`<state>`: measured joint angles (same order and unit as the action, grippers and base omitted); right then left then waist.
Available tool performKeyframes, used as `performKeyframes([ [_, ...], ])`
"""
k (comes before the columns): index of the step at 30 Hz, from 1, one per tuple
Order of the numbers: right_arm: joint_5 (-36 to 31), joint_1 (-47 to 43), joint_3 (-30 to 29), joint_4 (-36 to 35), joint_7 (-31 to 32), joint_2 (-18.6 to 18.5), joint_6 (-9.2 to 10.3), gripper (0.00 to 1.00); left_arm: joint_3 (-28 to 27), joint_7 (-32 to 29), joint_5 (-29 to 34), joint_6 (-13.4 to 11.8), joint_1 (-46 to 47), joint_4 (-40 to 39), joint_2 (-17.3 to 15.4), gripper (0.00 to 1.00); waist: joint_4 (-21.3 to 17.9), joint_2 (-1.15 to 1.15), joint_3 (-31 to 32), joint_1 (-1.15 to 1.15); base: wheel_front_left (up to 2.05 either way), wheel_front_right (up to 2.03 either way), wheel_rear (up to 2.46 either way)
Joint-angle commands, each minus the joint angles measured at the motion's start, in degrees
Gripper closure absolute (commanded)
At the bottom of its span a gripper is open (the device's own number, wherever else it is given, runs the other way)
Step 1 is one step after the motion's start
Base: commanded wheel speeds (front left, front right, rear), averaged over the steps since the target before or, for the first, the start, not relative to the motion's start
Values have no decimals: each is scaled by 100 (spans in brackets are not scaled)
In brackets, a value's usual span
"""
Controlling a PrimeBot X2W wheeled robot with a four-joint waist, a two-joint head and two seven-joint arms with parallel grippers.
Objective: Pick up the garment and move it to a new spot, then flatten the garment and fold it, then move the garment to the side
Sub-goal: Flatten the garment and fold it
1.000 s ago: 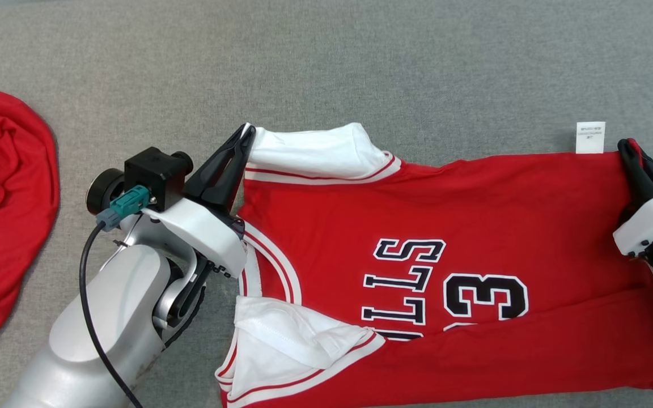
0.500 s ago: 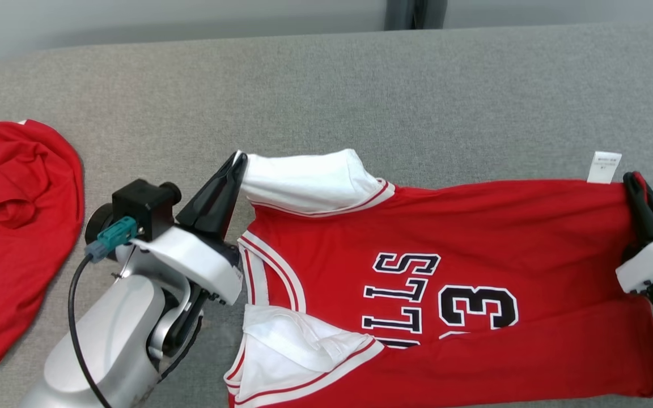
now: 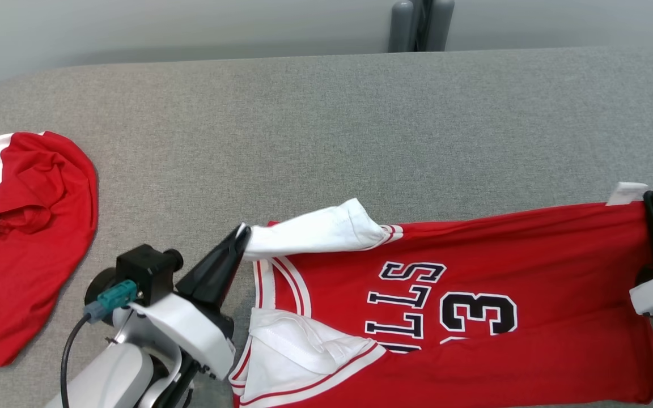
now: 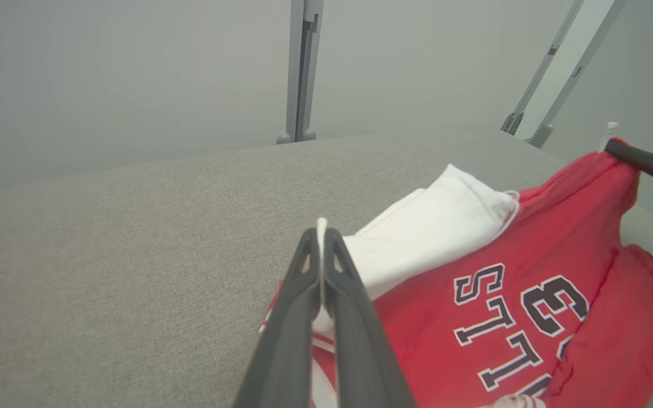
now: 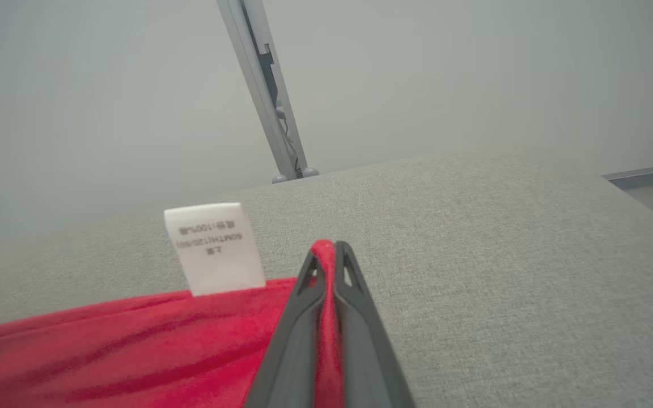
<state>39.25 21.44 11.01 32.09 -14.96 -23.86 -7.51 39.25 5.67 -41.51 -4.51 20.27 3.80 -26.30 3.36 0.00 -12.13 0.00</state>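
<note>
Head view gives me a second red garment (image 3: 32,255) at nine o'clock; jersey (image 3: 530,249) hangs between jaws, left jaws pinching sleeve, right jaws pinching hem.

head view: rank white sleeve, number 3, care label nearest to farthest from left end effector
1. white sleeve, clamped in left end effector
2. number 3, middle of jersey
3. care label, far right hem
</note>
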Motion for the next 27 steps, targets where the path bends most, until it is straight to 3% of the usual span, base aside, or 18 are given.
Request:
performKeyframes([
  [1,-113,-122,-133,-84,-31,28,4,100,14,-45,-25,-23,-95,-82,-76,100,-4,0,12,0,0,0,0],
  [11,-769,-676,-756,-627,-25,365,4,100,196,-305,-39,-76,-494,-565,-380,100,-24,0,67,0,0,0,0],
  [27,-1052,-1324,-931,-990,-24,644,4,100,582,-962,-187,72,-1007,-1080,-937,100,-110,0,132,0,0,0,0],
])
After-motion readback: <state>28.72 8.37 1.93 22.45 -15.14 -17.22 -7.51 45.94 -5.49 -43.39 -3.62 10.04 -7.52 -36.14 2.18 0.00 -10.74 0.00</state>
